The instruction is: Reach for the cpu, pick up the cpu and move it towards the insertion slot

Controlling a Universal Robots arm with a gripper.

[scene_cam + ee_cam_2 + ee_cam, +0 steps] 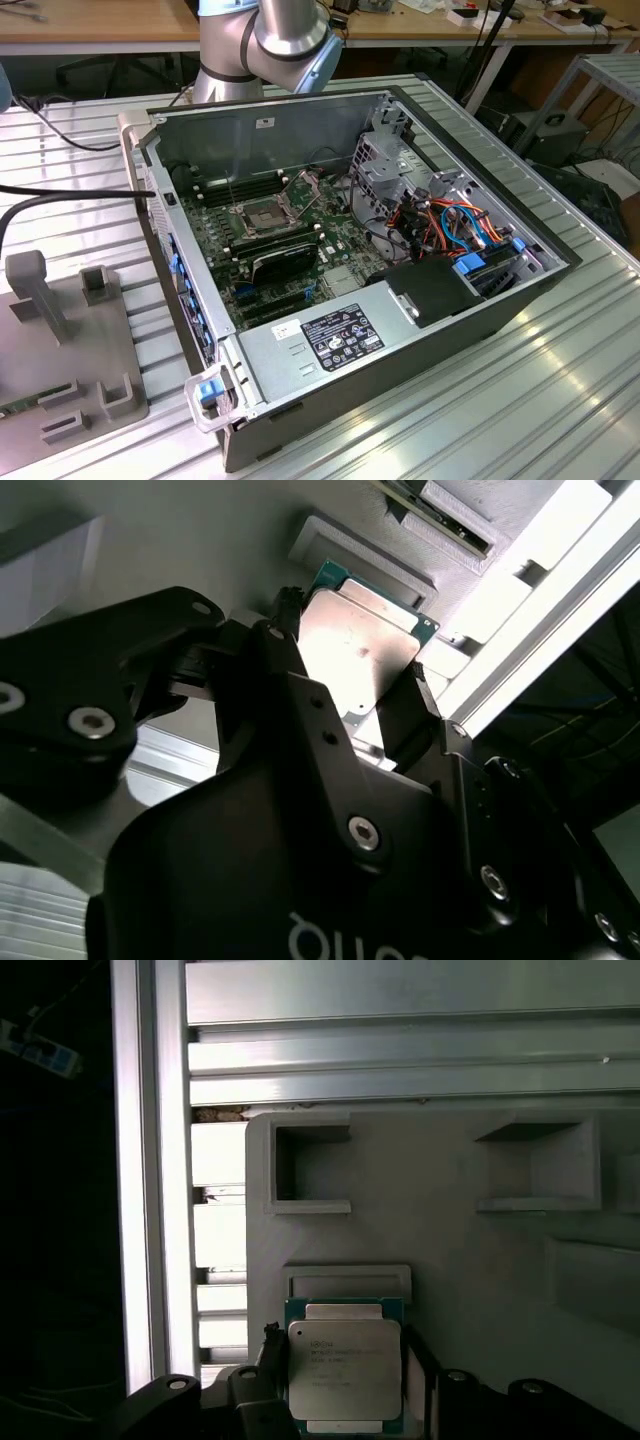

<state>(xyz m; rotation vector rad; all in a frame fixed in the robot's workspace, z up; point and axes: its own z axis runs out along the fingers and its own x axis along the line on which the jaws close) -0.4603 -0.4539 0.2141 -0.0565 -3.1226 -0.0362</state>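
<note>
Since my hand looks clamped on the cpu, a finger against each of two opposite edges, I should keep the chip level and the squeeze even above the grey tray. Whether it is clear of its shallow seat I cannot tell, because my fingers cover its near edge. The insertion slot sits well apart, inside the computer case on the bench.
</note>
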